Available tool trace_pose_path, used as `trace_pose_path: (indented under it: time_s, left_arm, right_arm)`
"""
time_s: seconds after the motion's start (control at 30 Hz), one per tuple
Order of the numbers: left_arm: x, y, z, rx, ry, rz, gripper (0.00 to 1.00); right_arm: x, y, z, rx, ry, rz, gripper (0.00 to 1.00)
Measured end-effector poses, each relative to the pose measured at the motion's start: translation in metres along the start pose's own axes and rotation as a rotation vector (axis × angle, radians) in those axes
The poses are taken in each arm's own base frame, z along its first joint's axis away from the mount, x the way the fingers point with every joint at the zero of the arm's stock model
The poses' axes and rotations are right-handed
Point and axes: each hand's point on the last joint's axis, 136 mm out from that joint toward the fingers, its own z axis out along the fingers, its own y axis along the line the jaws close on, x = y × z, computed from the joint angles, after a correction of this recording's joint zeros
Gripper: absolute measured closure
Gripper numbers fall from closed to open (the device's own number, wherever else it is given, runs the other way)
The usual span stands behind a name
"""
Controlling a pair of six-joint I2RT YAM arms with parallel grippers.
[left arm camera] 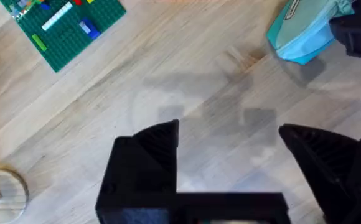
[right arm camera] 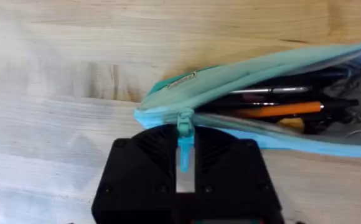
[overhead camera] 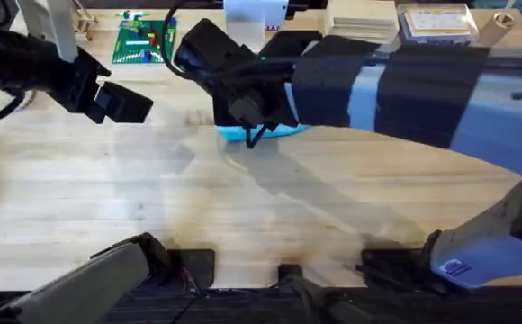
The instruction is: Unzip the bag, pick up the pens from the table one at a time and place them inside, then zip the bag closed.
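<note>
While the right gripper is closing on the light blue pencil pouch's zipper pull tab with its black fingers, the pouch lies on the wooden table at mid-table, its mouth gaping over pens inside. Well apart to the left, the left gripper hangs spread wide and empty, near a green brick baseplate.

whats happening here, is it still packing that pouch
The right gripper is at the end of the light blue pencil pouch, its fingers closing on the zipper pull tab. The pouch lies open on the wooden table with pens already inside, one of them orange. The left gripper hovers open over bare wood off to the side. Zipping shut is what remains.
</note>
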Motion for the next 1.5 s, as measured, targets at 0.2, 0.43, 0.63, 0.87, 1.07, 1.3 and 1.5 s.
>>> trace_pose_path:
  time_s: [0.2,0.43,0.63,0.87,1.07,1.3,1.5]
  left_arm:
    - [0.0,0.0,0.0,0.0,0.0,0.0,0.007]
    - [0.0,0.0,0.0,0.0,0.0,0.0,0.007]
    - [-0.001,-0.001,0.0,0.004,-0.006,0.0,0.007]
    - [-0.001,-0.001,0.0,0.005,-0.007,0.0,0.007]
    - [-0.002,-0.002,0.0,0.011,-0.012,-0.001,0.007]
    - [-0.005,-0.008,0.0,0.041,-0.033,-0.009,0.007]
    - [-0.007,-0.011,0.0,0.054,-0.045,-0.011,0.007]
  right_arm:
    - [0.0,0.0,0.0,0.001,0.001,-0.001,0.933]
    - [0.001,0.0,0.0,0.001,0.001,-0.001,0.948]
    - [0.001,0.0,0.0,0.001,0.001,-0.001,0.961]
    - [0.001,0.0,0.0,0.001,0.002,-0.001,0.973]
    - [0.001,0.0,0.0,0.001,0.002,-0.01,0.971]
    - [0.001,0.0,0.0,0.002,0.002,-0.042,0.971]
    - [0.0,-0.001,-0.001,0.002,0.002,-0.078,0.97]
